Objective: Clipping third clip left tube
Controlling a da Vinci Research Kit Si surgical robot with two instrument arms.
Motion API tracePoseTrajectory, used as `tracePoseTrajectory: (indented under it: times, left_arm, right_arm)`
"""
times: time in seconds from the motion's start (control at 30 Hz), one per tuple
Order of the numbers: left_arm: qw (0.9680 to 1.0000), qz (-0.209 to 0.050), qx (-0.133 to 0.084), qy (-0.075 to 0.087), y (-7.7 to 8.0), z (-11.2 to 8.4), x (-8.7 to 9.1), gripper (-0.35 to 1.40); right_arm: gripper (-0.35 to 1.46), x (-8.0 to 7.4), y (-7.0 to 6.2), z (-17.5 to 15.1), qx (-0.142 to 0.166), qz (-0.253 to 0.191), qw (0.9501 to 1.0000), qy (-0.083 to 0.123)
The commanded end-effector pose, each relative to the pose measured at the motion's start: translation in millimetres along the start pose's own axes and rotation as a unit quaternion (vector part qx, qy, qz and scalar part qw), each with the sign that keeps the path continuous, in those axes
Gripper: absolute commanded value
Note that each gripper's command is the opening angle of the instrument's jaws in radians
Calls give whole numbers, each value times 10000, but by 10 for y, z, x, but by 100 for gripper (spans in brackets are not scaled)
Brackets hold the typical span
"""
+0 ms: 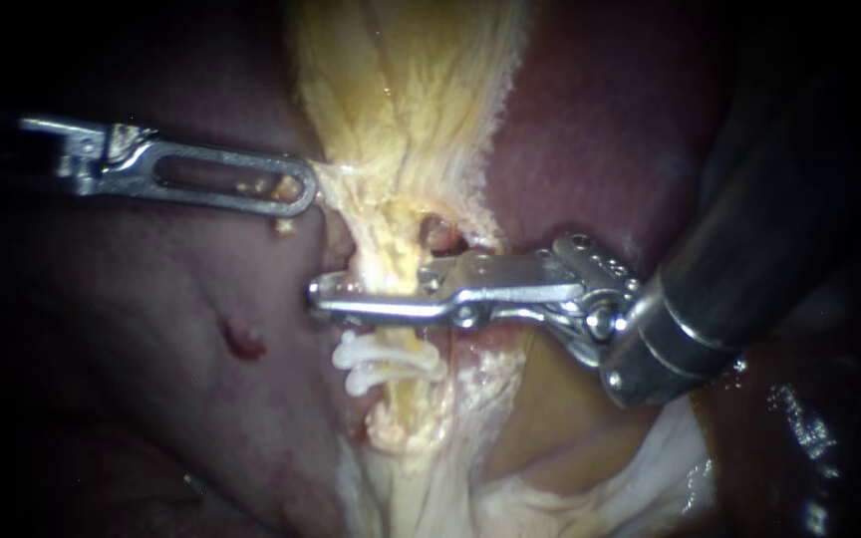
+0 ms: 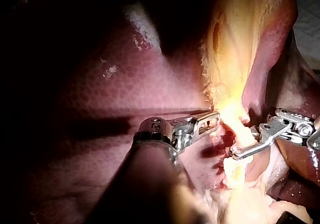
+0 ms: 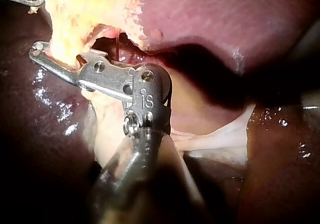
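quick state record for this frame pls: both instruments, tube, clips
left instrument: shut on yellowish tissue at the tube's left edge
right instrument: closed across the tube, just above the clips
clips: two, white, on the tube, close together
third clip: none visible on the tube
liver: dark red, behind the tube

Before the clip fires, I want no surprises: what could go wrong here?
The right instrument sits close to the two white clips on the tube; a clip fired there could crowd them.
The left instrument, jaws shut on yellow tissue, holds it taut; a slip or tear would shift the tube.
The liver shows a red nick; stray contact could deepen it.
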Motion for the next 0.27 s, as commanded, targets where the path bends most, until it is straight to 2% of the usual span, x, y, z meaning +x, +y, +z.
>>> tracePoseTrajectory:
  times: [0.03, 0.27]
  left_arm:
    - [10000, -1, 0, 2, 0, 0, 0, -35]
    - [10000, -1, 1, 2, 0, 0, 0, -35]
  right_arm:
    - [-35, 0, 0, 0, 19, -1, 10000, 2]
    - [-35, 1, 1, -1, 2, -3, 10000, 6]
